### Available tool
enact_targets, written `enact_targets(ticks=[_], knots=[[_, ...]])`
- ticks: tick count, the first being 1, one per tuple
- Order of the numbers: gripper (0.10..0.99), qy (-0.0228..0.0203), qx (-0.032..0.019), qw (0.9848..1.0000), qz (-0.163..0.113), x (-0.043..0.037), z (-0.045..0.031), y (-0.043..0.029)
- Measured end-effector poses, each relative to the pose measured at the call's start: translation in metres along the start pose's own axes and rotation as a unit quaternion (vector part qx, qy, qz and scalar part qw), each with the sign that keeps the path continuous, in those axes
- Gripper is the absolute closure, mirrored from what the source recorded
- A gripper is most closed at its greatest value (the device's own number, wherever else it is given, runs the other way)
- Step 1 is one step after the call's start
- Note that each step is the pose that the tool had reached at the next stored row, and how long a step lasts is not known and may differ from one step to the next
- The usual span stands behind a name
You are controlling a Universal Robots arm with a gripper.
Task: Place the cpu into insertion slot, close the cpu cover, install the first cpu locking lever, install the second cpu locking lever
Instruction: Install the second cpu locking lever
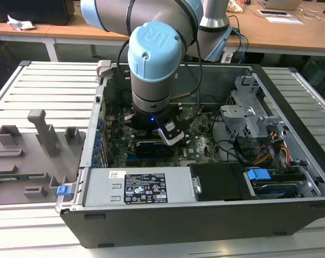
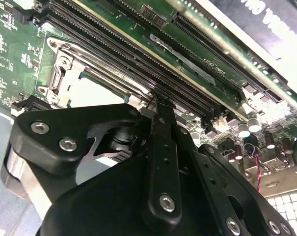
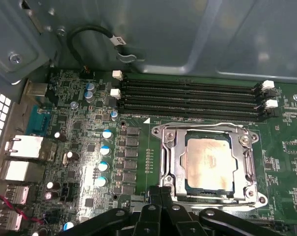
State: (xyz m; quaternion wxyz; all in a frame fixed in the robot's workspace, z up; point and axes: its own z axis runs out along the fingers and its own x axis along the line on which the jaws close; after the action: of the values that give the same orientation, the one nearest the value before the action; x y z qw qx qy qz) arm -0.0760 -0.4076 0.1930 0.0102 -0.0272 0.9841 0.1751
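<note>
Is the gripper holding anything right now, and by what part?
Nothing I can see. The pale silvery-beige square cpu already lies in the socket under the silvery metal cpu cover; the black gripper sits shut at the frame's edge.

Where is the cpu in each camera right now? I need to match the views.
Exterior view: the arm's wrist stands over that part of the green board, hiding the cpu.
First wrist view: the cpu lies framed by the cpu cover, beside the memory slots.
Second wrist view: the cpu is a pale patch inside the cpu cover, beside the memory slots.
Shared landmark: the long black memory slots.
</note>
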Motion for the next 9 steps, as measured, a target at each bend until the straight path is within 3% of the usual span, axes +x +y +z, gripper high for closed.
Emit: enact_targets(ticks=[5,9], knots=[[0.98,-0.0003,-0.0017,1.0,0.0,0.0022,0.001,-0.0002],[0.98,-0.0005,-0.0019,1.0,0.0,0.0021,-0.0027,0.002]])
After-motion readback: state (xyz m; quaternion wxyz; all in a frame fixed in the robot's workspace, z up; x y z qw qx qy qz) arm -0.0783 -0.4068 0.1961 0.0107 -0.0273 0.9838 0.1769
